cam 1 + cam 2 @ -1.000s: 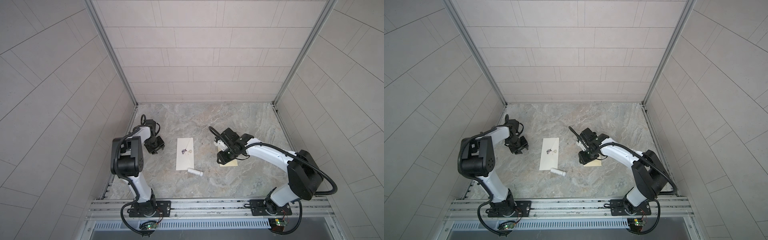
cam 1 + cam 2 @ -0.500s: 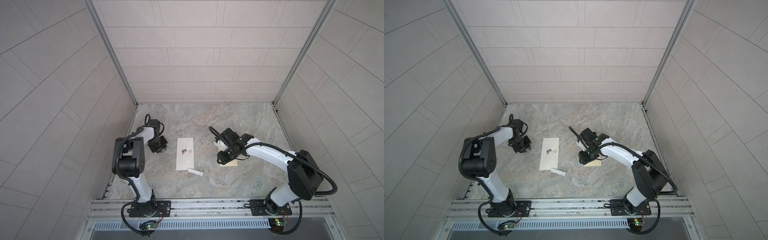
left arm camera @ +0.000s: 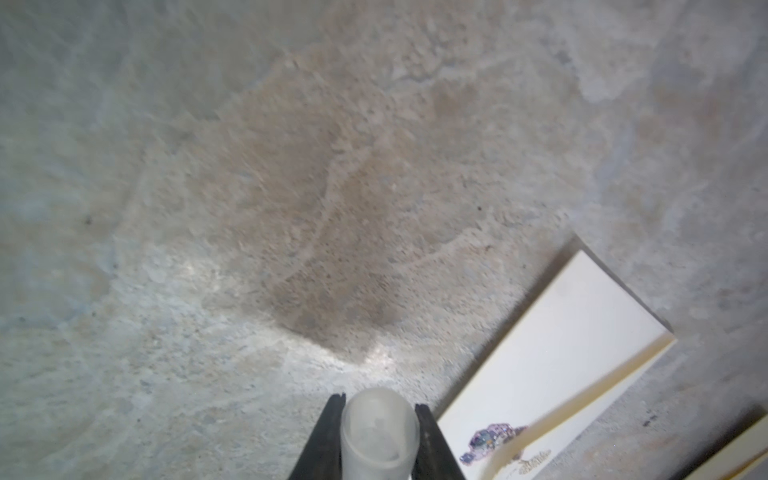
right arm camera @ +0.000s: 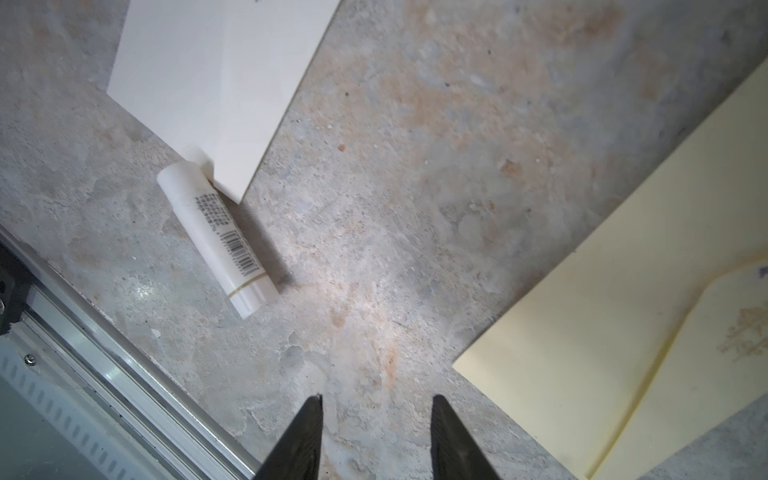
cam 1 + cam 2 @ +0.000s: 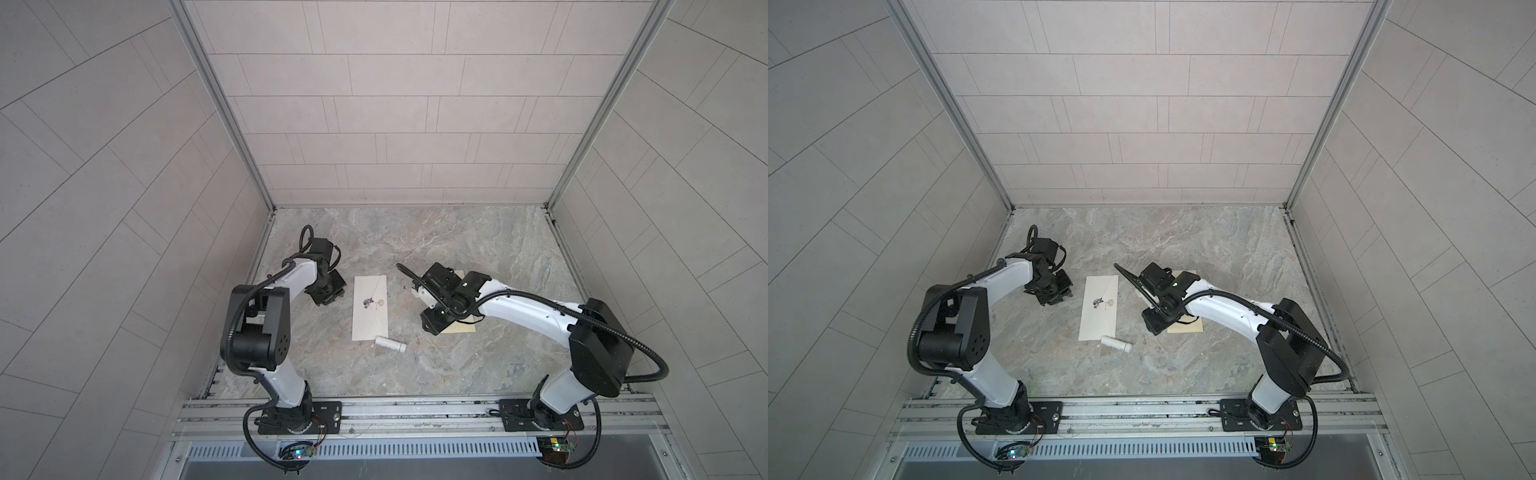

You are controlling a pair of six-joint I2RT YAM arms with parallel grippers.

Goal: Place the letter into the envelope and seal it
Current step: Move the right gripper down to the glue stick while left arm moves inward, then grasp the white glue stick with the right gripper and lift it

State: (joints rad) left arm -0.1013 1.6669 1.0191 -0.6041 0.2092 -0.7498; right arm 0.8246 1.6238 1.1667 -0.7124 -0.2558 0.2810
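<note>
L claw [image 3: 379, 401] is pinched shut on a small see-through plastic cap [image 3: 380, 432]. It hangs low over the grey stone table [image 5: 457, 241], just beside the flat white paper envelope w/ a little flower picture [image 5: 371, 322]. The white plastic glue stick [image 4: 216, 232] lies w/ its thin end touching the envelope's edge & looks uncapped. R claw [image 4: 377, 398] is open & empty, over bare table btw. the stick & a pale yellow paper sheet [image 4: 582, 332]. That sheet is prob. the letter, but I can't tell for sure. Can't tell if the envelope flap is stuck down.

Step now, I think: sort out cap & glue.
- Hold the cap softly; it's round & slippy.
- R claw should grab the stick at its middle, across the short way.
- Lift straight up so it won't roll or push the envelope.
- Don't smear glue on the table.
</note>
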